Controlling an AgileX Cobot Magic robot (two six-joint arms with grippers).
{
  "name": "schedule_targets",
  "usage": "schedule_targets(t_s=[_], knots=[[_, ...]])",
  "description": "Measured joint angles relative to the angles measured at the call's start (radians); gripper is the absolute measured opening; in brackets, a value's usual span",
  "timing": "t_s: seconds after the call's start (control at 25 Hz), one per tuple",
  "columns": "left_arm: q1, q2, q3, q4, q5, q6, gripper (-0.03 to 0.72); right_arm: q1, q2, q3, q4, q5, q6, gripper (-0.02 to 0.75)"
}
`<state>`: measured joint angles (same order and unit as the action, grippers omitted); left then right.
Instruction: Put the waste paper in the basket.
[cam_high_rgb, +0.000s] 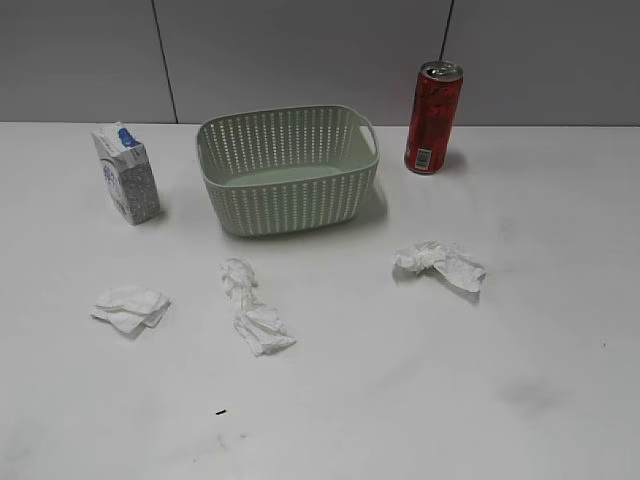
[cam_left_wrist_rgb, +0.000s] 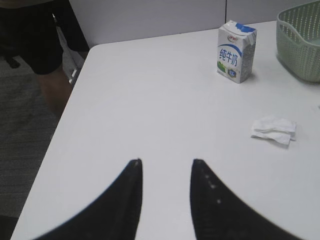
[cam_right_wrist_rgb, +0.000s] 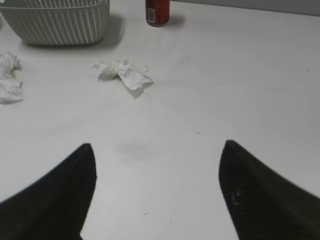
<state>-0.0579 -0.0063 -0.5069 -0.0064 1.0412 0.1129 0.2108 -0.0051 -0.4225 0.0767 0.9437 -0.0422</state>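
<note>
Black, tapered fingers of the left gripper (cam_left_wrist_rgb: 165, 167) stand parted with a narrow gap, holding nothing, over the bare white table (cam_high_rgb: 420, 400); no arm shows in the exterior view

Black fingers of the right gripper (cam_right_wrist_rgb: 157, 150) are spread wide, empty, hovering above the tabletop with the wads and basket ahead at 11 to 12 o'clock

Pale sage-green rectangular plastic basket (cam_high_rgb: 290, 195) with rounded corners, slotted sides and a handle cut-out: upright at the table's 12 o'clock, interior showing no paper

Crumpled white tissue wad, flattish and folded (cam_high_rgb: 130, 307): on the table at the basket's 7 o'clock, well apart from it; in the left wrist view (cam_left_wrist_rgb: 273, 130) it lies at 2 o'clock from the gripper

Long twisted white tissue wad (cam_high_rgb: 253, 308): at the basket's 6 o'clock, near its front wall but not touching

Crumpled white tissue wad with one pointed flap (cam_high_rgb: 440, 264): at the basket's 4 o'clock; in the right wrist view (cam_right_wrist_rgb: 124, 73) it lies at 11 o'clock from the gripper

Blue-and-white upright carton (cam_high_rgb: 127, 173): at the basket's 9 o'clock, apart from it

Tall red can (cam_high_rgb: 433, 117): upright at the basket's 2 o'clock, near its right handle
</note>
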Motion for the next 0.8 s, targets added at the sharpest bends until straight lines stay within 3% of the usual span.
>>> schedule_targets(t_s=[0.8], knots=[[0.000, 0.000, 0.000, 0.023, 0.000, 0.000, 0.237, 0.000, 0.000, 0.000, -0.001, 0.000, 0.000, 0.580]])
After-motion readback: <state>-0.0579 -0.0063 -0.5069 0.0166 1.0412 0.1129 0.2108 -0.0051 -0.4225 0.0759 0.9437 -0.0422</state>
